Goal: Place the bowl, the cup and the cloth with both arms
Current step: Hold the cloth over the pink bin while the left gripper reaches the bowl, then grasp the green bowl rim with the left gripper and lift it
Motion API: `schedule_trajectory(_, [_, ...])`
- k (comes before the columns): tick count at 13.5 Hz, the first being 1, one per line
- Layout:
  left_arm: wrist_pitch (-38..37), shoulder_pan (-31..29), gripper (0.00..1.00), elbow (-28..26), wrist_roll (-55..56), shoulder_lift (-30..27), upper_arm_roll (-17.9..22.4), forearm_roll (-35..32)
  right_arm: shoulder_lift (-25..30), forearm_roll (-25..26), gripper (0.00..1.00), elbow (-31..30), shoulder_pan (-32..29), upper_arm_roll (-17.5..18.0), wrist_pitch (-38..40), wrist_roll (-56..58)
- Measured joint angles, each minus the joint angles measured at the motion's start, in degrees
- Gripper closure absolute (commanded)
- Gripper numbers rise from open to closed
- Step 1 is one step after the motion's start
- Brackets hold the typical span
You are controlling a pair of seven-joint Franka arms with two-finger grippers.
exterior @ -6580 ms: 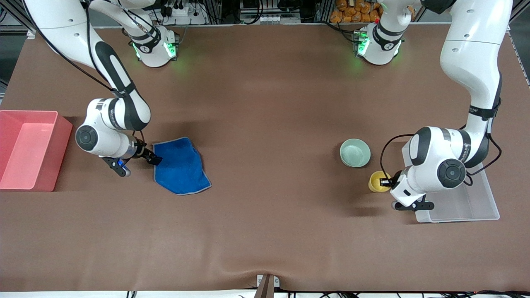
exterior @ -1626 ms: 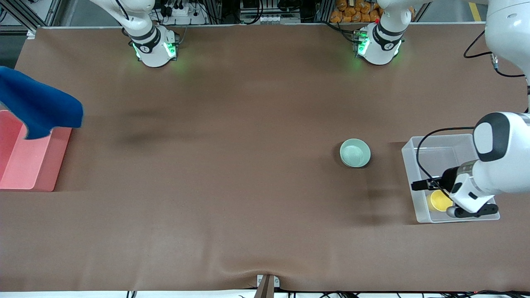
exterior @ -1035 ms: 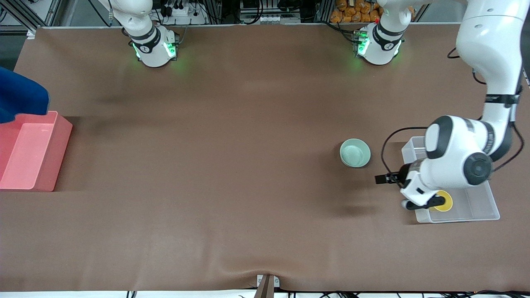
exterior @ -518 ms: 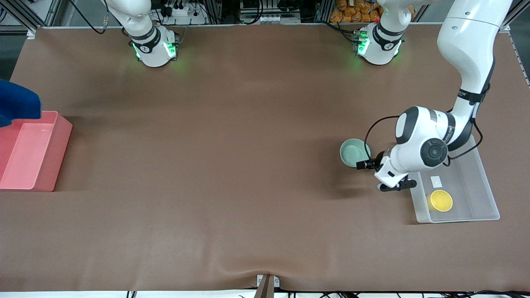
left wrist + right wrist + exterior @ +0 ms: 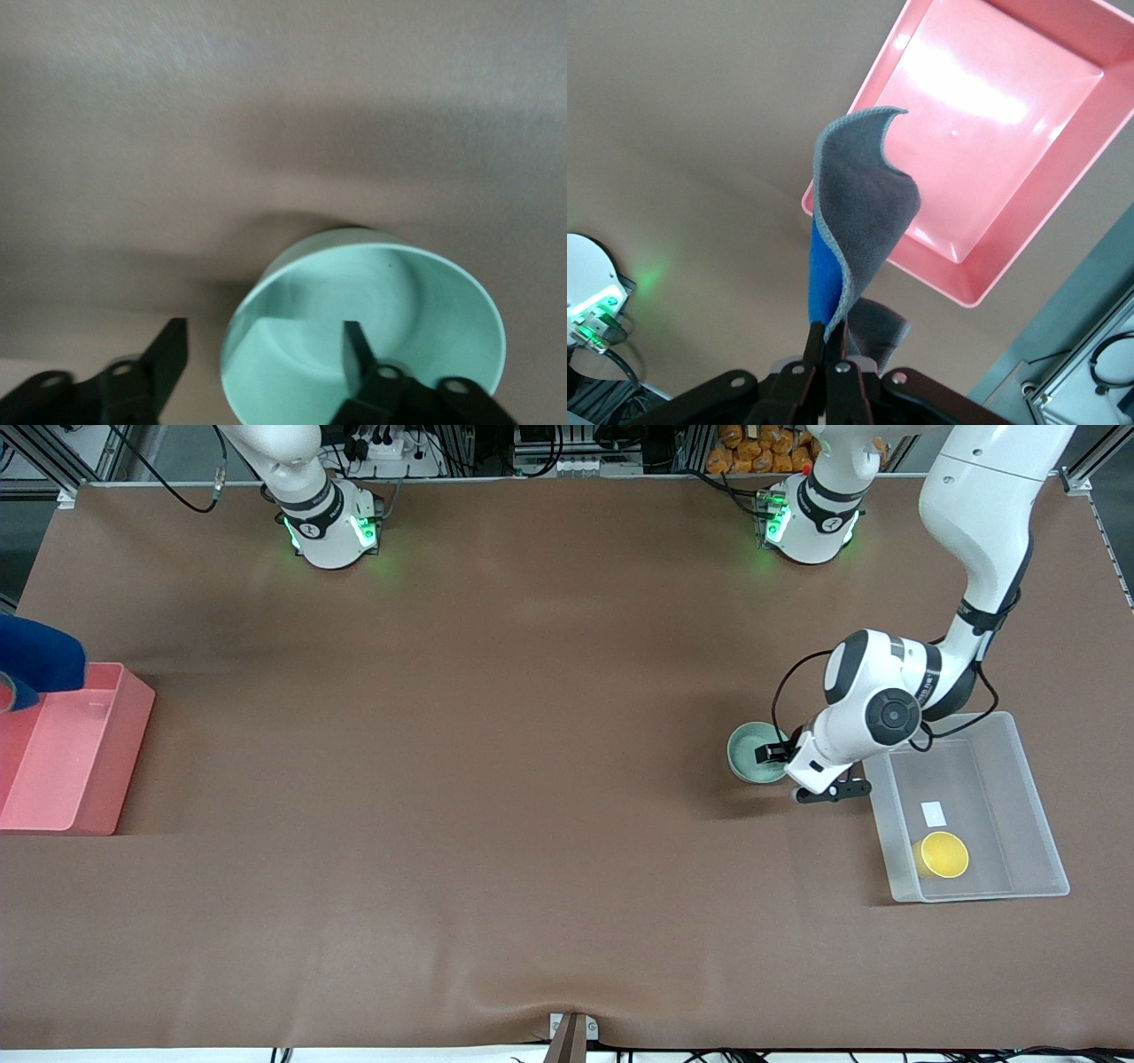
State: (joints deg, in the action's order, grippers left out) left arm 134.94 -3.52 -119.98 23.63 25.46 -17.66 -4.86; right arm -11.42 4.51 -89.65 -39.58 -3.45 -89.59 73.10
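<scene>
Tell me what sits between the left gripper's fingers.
The left wrist view shows the left gripper open astride the bowl: only its near rim lies between the fingers, one inside, one outside.

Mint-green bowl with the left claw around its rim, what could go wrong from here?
1. The left claw is open with one finger inside the small mint-green bowl and one outside; closing on the thin rim could tip it.
2. The blue cloth dangles from the right claw over the pink plastic bin's edge and might drape outside.

mint bowl (image 5: 753, 753), yellow cup (image 5: 943, 855), blue cloth (image 5: 35, 660)
</scene>
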Motion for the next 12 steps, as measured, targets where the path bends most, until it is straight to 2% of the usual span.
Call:
schedule_trajectory(1, [0.0,0.2,0.7,-0.2,0.3,0.0,0.0,-1.2,-0.6,-0.1,1.0,0.0,0.0,0.2,-0.9,1.7])
schedule_trajectory(2, [0.0,0.2,0.85,-0.3,0.5,0.0,0.0,-2.3,-1.3,-0.1,1.0,-0.1,0.0,0.4,-1.9,3.8])
schedule_trajectory(3, [0.0,0.1,0.97,-0.2,0.6,0.0,0.1,-2.8,-2.2,-0.1,1.0,-0.2,0.0,0.4,-2.9,6.1])
schedule_trajectory(4, [0.1,0.1,1.0,-0.2,0.6,0.0,0.1,-2.9,-2.9,-0.5,1.0,-0.3,0.0,0.4,-3.8,8.5])
schedule_trajectory(8, [-0.1,0.0,1.0,1.1,0.8,-1.1,0.2,-2.9,-4.6,-2.1,1.0,-0.4,-0.6,0.1,-6.6,15.4])
schedule_trajectory(10, [-2.6,-0.4,1.0,3.9,1.5,-1.6,0.3,-2.9,-5.3,-3.2,1.0,-0.4,-0.6,0.2,-6.9,16.6])
schedule_trajectory(12, [-8.5,-1.0,1.0,8.6,1.6,-1.7,0.4,-2.7,-5.7,-4.8,1.0,-1.2,-0.6,0.6,-7.9,17.9])
